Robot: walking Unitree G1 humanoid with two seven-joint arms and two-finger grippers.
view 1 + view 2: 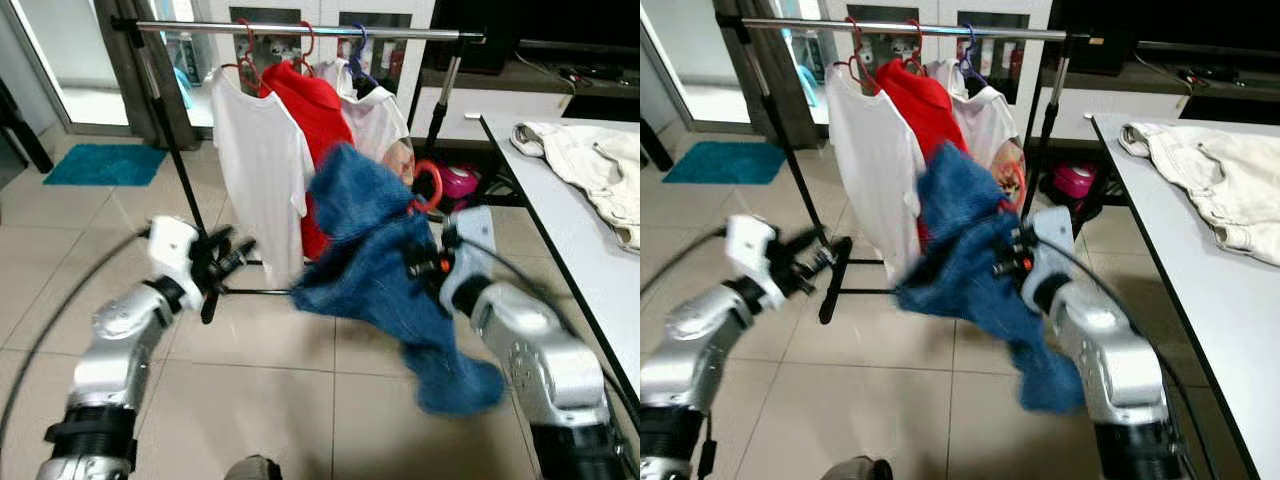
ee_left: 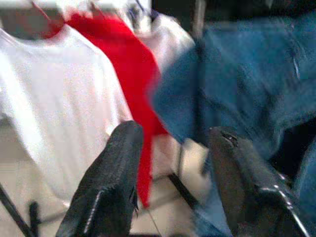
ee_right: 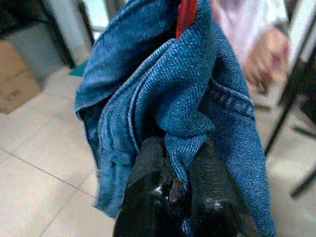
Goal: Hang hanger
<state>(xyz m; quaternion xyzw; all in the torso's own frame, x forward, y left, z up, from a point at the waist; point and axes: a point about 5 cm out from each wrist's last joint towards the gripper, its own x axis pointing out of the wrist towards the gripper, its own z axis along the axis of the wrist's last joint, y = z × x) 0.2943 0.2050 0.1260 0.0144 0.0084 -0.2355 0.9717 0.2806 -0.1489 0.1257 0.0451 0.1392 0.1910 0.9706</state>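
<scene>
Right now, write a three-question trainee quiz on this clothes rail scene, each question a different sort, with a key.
1. True or false: the right gripper is shut on the blue denim garment.
2. Which hangs on the metal clothes rail beside the red shirt? A: white T-shirt. B: black coat. C: yellow towel.
3. Fill in: the cream garment lies on the white ____.

Key: 1 true; 2 A; 3 table. The left gripper is open, holding nothing.
</scene>
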